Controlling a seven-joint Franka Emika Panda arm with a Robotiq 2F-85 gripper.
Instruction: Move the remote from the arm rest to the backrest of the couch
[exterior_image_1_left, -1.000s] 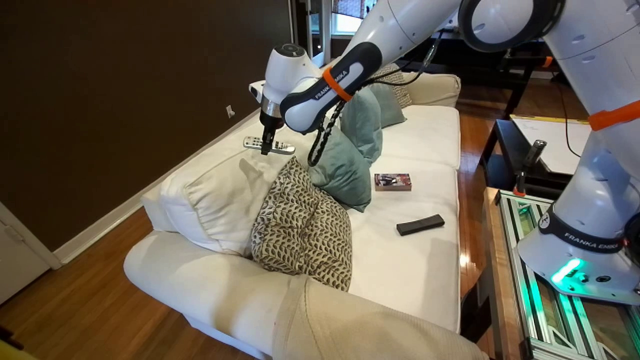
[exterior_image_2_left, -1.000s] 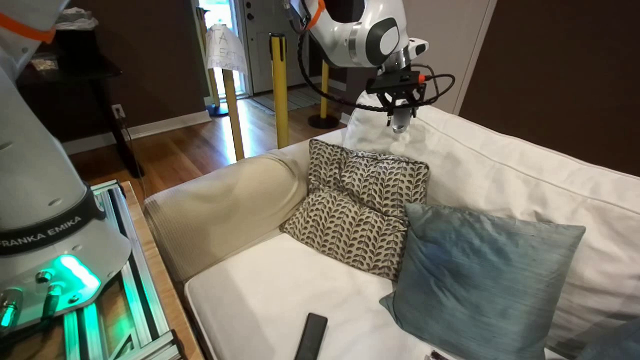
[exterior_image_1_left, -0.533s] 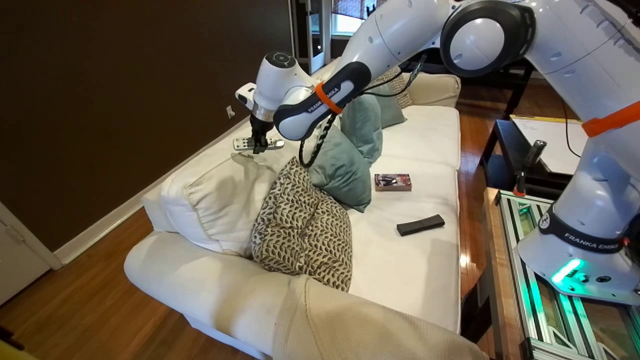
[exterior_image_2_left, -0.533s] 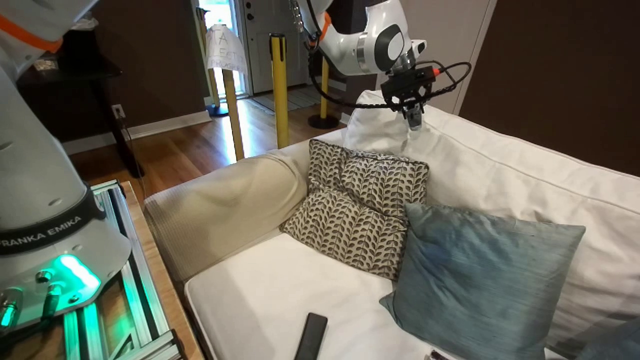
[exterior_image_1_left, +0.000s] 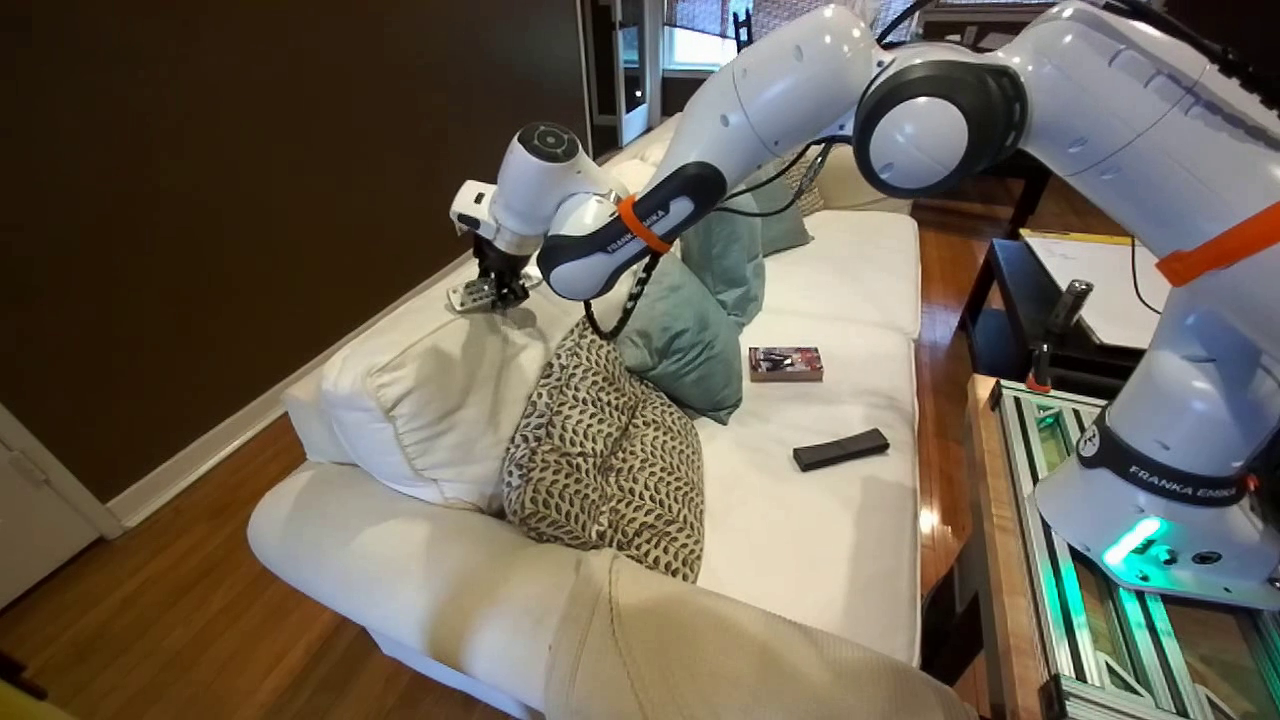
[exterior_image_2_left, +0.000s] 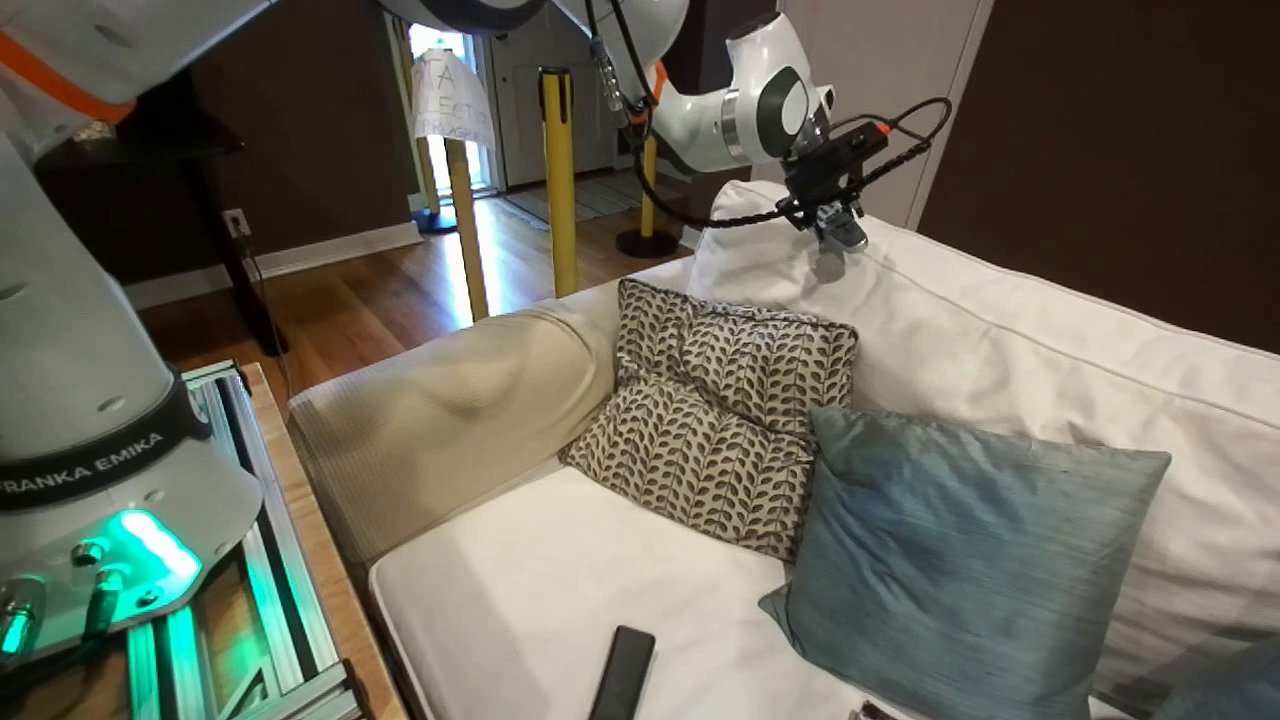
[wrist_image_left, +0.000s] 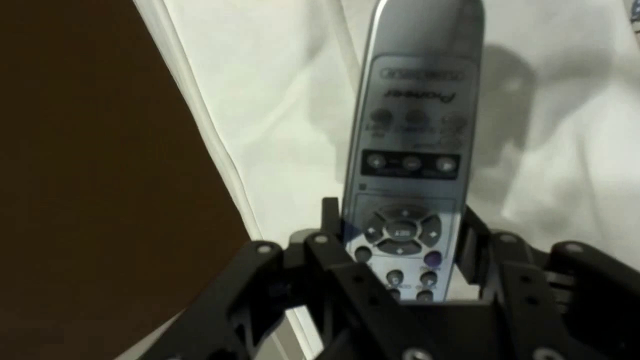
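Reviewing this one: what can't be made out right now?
Silver Pioneer remote, lower end: wrist view, hidden by the hand.
Its smallest labels: wrist view, blurred.
Whether it touches the backrest: both exterior views, too small to tell.
Black remote, near end: an exterior view, cut by the bottom edge.

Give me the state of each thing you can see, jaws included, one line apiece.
Grey remote: held over the backrest; whether touching it, I can't tell.
Jaws: shut on the grey remote's sides.
Black remote: lying on the seat cushion, ungripped.
Patterned pillow: leaning against the backrest.
Teal pillow beside it: leaning against the backrest.
Small book or box: lying flat on the seat cushion.
Base light: lit green.
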